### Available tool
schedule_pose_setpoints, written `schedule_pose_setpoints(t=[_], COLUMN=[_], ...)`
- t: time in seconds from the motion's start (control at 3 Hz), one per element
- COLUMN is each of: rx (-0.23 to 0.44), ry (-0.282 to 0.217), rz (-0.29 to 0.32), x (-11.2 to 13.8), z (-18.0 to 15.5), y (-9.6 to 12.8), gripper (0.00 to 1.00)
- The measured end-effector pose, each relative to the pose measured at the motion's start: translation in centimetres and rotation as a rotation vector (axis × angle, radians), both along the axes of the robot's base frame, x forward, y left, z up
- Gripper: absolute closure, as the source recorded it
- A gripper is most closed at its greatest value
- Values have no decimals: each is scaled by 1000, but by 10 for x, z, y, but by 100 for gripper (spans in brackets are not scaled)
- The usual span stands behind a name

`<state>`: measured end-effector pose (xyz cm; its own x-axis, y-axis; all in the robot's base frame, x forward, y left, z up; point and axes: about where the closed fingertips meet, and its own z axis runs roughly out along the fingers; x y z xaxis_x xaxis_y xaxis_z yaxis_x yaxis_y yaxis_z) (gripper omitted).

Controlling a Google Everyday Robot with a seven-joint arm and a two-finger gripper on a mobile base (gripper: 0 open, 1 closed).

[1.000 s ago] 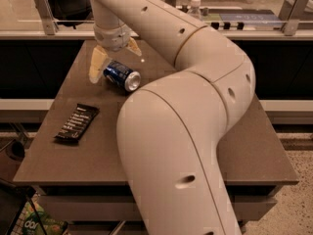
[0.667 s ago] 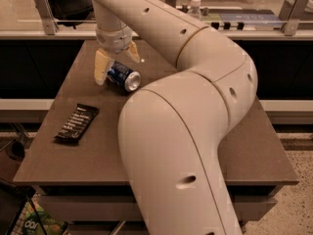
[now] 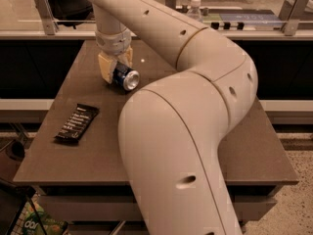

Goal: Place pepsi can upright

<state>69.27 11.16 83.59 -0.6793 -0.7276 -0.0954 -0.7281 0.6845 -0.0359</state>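
Okay, eyes on the black snack bar [image 3: 77, 123] near the front left of the desk [image 3: 73, 175]; I'm placing everything off that. Beyond the bar and off to its right in my view lies the pepsi can [image 3: 125, 77]. It is on its side on the desk, silver end turned toward the camera, blue body running back under the wrist. The end effector [image 3: 116, 66] is right down on it, also beyond the bar, set over the rear part of the can's body. Has it clenched, or is it only sitting around the can? I cannot tell from here. The big pale arm [image 3: 195, 62] sweeps in from the right of the bar and fills half my picture.

Handling thoughts: I judge this can light and thin-walled, stiff along its length but easy to dent across the middle. The painted side looks slick, and lying down it will roll if nudged. I'd want hold across the body, squarely on opposite sides near mid-length, with a modest squeeze. Then it's lift, swing one silver end down, and set it flat on the desk beyond the bar. If it lands tilted, I expect it to topple and roll away.
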Motion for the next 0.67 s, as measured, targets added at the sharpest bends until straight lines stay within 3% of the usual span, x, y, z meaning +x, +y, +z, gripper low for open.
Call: schedule_pose_setpoints(t=[0.33,0.67], rx=[10,16], ry=[-11,-17], rz=[1,2], x=[4,6], z=[-3,-3], y=[4,6], gripper=[87,100])
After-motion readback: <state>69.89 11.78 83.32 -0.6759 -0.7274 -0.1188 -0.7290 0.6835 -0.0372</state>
